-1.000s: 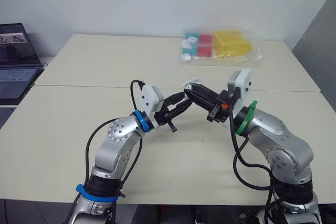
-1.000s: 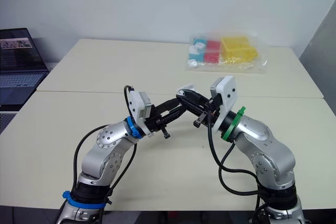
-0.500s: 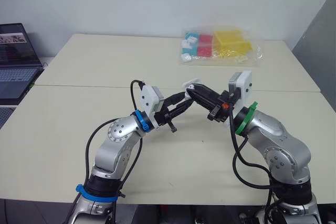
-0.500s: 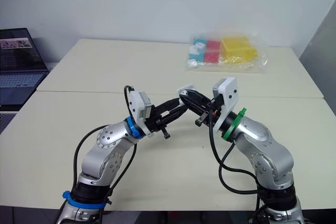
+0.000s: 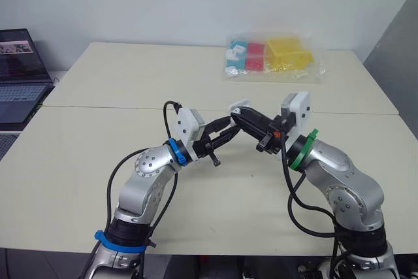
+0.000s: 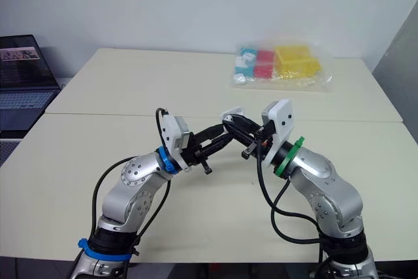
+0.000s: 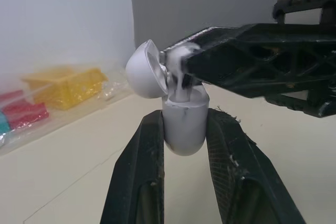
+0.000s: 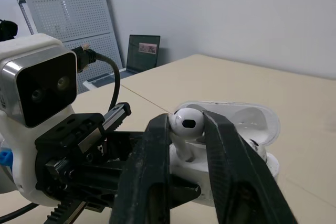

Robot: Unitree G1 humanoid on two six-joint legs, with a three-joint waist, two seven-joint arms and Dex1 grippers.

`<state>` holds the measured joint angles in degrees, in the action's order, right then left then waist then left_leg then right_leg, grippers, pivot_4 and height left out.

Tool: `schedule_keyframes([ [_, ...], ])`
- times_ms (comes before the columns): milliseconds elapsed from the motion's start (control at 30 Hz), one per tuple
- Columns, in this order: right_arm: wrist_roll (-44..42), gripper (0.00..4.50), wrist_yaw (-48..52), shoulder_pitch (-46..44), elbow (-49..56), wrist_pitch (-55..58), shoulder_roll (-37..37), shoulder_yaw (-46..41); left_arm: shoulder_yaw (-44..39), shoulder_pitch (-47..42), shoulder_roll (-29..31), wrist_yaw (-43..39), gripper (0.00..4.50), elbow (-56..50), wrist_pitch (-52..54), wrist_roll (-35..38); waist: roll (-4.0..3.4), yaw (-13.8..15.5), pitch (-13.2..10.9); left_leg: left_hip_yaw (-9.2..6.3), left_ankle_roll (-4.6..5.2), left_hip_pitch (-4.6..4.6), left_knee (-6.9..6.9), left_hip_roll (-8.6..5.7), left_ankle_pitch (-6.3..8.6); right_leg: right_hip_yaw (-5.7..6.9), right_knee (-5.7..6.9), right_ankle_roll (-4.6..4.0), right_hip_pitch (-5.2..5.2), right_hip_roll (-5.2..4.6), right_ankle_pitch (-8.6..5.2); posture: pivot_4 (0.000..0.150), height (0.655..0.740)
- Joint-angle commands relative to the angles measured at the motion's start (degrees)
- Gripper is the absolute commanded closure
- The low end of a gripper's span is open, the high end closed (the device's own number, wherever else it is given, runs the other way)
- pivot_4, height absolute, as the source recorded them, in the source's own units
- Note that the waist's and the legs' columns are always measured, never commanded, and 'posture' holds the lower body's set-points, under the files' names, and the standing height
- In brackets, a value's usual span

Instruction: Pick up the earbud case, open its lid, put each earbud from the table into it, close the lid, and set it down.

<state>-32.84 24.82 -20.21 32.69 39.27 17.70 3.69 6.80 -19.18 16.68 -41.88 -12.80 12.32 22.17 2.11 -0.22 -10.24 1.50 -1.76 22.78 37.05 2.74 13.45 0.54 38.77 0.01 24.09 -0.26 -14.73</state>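
Observation:
My left gripper (image 7: pixel 183 129) is shut on the white earbud case (image 7: pixel 182 124), held above the middle of the table with its lid (image 7: pixel 145 70) swung open. My right gripper (image 8: pixel 186 124) is shut on a white earbud (image 8: pixel 187 123), whose stem points down into the case's (image 8: pixel 220 169) opening. The two grippers (image 5: pixel 232 119) meet tip to tip over the table. Whether the stem touches the socket is hidden by the fingers.
A clear bag (image 5: pixel 271 57) of yellow, red, blue and white items lies at the table's far side. An open laptop (image 5: pixel 19 73) sits on a surface to the far left. A seam (image 5: pixel 98 106) runs across the table.
My right arm has shifted slightly left and lower, bringing the earbud closer onto the open case. The left gripper holds the case nearly still.

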Motion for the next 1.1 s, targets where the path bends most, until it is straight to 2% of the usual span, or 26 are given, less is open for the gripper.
schedule_keyframes([
  [33,0.18,2.26,-0.89,-0.67,1.40,0.48,0.89,-0.61,-0.41,-0.87,-0.29,-0.33,3.72,-2.52,-1.36,0.70,0.00,-0.01,0.00,0.00,0.00,0.01,0.00,0.00,0.00,0.00,0.00,0.00,0.01,0.00,0.00,0.150,0.7400],
  [200,-0.58,0.54,-1.07,-1.50,2.91,1.24,1.54,-1.69,-0.42,-0.56,-0.11,-0.25,3.72,-2.72,-1.26,0.73,0.00,0.00,0.00,-0.01,0.00,0.02,-0.01,0.00,0.00,0.00,-0.01,0.00,0.02,0.00,0.00,0.150,0.7400],
  [467,-7.26,0.52,-0.96,-2.34,8.09,5.32,4.80,-6.00,-0.77,-0.30,0.09,-0.38,3.72,-2.27,-1.32,0.56,0.00,0.02,0.00,-0.01,0.00,0.05,-0.05,0.00,0.00,0.01,-0.09,0.00,0.03,-0.01,0.00,0.150,0.7400],
  [600,-16.23,0.52,-1.95,-4.22,10.77,10.28,8.05,-10.28,-0.71,-0.40,-0.12,-0.33,3.72,-2.05,-1.36,0.54,-0.01,0.02,-0.01,0.00,0.00,0.06,-0.05,0.00,0.00,0.01,-0.11,0.00,0.02,0.00,0.00,0.150,0.7400],
  [733,-21.83,0.52,-3.67,-7.23,9.14,13.38,11.88,-14.38,-0.48,-0.36,-0.18,-0.65,3.72,-2.00,-1.44,0.60,-0.01,0.02,-0.01,0.00,0.00,0.06,-0.04,0.00,0.00,0.01,-0.11,0.00,0.01,-0.01,0.00,0.150,0.7400],
  [800,-20.10,0.52,-1.95,-10.01,5.02,13.47,15.97,-15.24,-0.09,-0.61,-0.12,-1.46,3.72,-1.86,-1.50,0.77,-0.02,-0.01,-0.02,-0.01,0.01,0.06,-0.05,0.00,0.00,0.03,-0.13,0.00,0.00,-0.01,0.00,0.150,0.7400],
  [867,-13.58,1.14,3.22,-14.65,-2.99,12.27,23.16,-12.27,0.66,-1.08,0.19,-3.32,3.72,-1.81,-1.34,1.30,-0.07,-0.03,-0.05,0.05,0.01,0.06,-0.03,-0.03,0.00,-0.02,-0.12,0.01,0.02,-0.01,0.00,0.150,0.7400],
  [933,-8.97,1.81,7.32,-16.81,-7.88,10.01,27.29,-8.26,1.02,-1.48,0.25,-4.38,3.72,-1.62,-1.39,1.39,-0.06,0.01,-0.04,0.06,0.01,0.05,-0.01,-0.05,0.00,-0.02,-0.17,0.02,0.00,-0.03,0.01,0.150,0.7400],
  [1000,-4.03,2.62,11.81,-19.74,-13.56,6.36,29.05,-3.58,1.53,-1.78,0.36,-5.65,3.72,-1.82,-1.45,1.48,-0.06,-0.06,-0.04,0.03,0.02,0.06,-0.07,-0.04,0.01,-0.01,-0.24,0.00,0.00,-0.01,0.00,0.150,0.7400],
  [1100,1.26,3.58,17.47,-24.07,-21.01,2.27,29.60,1.00,1.74,-2.03,0.08,-5.99,3.72,-2.07,-1.32,1.59,-0.09,-0.32,-0.06,0.04,0.04,0.10,-0.12,0.01,0.02,-0.07,-0.25,-0.03,0.07,0.09,-0.02,0.150,0.7400],
])
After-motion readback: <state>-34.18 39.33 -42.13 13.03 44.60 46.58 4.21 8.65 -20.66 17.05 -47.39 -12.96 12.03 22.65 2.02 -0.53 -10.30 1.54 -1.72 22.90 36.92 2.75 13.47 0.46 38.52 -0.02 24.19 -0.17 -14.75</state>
